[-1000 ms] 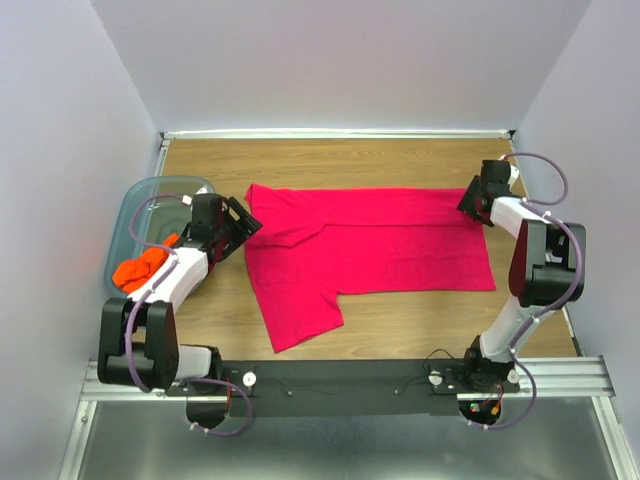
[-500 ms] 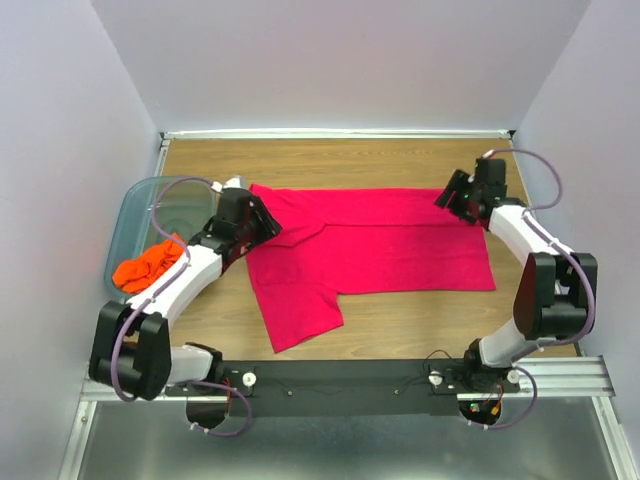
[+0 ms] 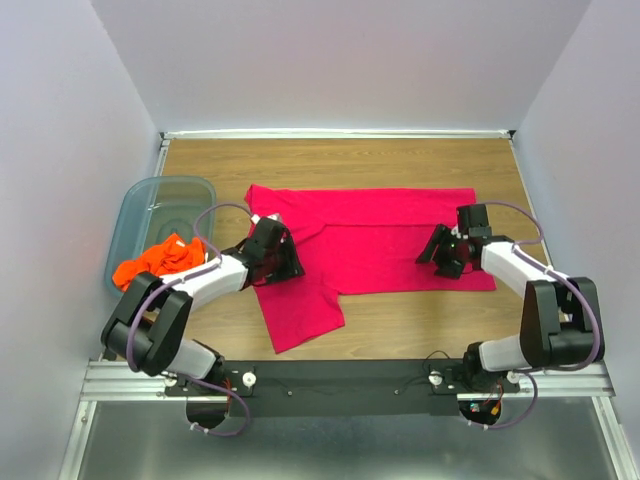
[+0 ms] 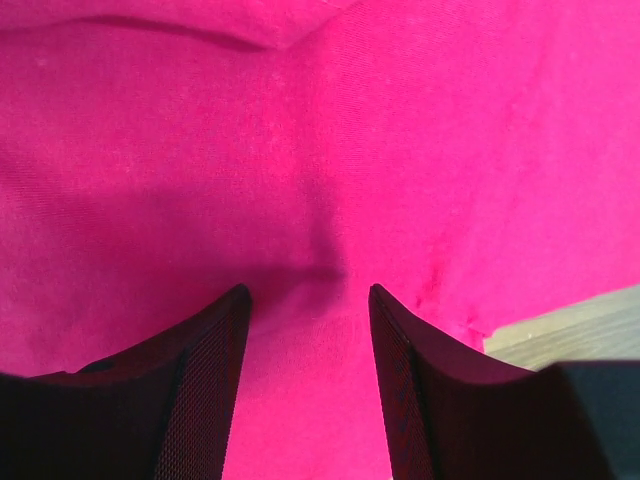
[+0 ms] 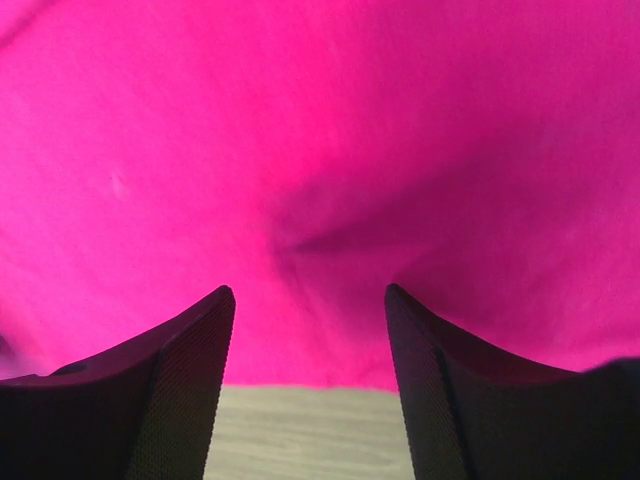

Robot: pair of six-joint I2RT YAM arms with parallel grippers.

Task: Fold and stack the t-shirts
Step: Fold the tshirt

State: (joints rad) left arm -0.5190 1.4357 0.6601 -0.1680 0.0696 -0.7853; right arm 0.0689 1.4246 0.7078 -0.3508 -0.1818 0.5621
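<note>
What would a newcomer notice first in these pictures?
A magenta-pink shirt lies spread across the middle of the table. The left gripper and the right gripper hang low over its left and right parts, fingers open. An orange shirt sits crumpled at the near end of the bin.

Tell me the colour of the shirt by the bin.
The shirt is bright orange; the top view shows it best.

Magenta t-shirt (image 3: 400,235) lies spread mid-frame on wooden table (image 3: 350,160), 1 flap extending toward lower left. Left gripper (image 3: 285,262) sits low over the shirt's left side. Right gripper (image 3: 438,252) is over its right part, near the lower edge. Jaws part open on both. Orange t-shirt (image 3: 160,262) is bunched at left, draped over near end of blue-grey bin (image 3: 150,192).
</note>
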